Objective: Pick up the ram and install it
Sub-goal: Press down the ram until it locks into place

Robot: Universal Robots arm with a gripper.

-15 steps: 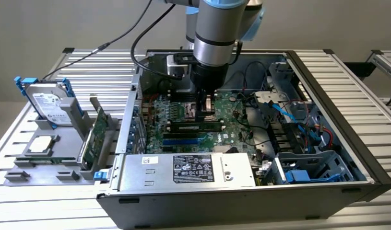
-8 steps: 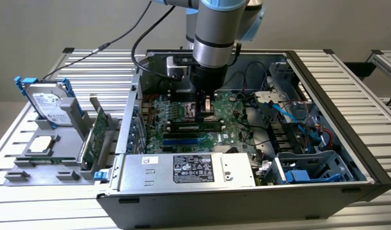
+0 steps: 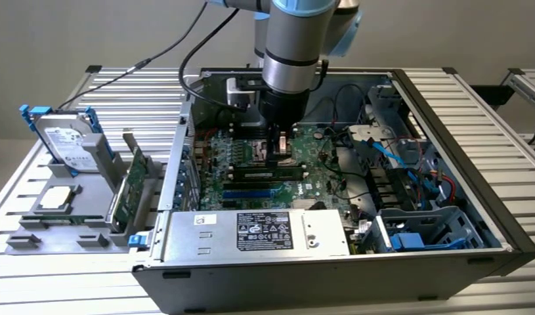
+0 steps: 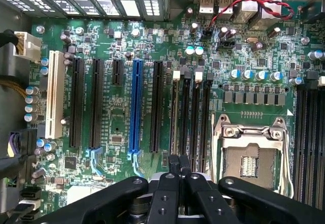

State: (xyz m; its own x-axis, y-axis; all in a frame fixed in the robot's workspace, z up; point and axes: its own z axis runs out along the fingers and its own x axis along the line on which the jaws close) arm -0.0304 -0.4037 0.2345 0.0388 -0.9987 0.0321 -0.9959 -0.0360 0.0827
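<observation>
One ram (image 3: 265, 174) stands, I judge, slotted into the motherboard (image 3: 216, 172) toward its near edge, my gripper (image 3: 283, 151) shut and seemingly empty just beyond it, so seating looks in hand, needing an even downward press.

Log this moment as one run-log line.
end effector: shut, nothing visibly held | position: inside open computer case, over motherboard beside memory slots | processor socket: empty
</observation>
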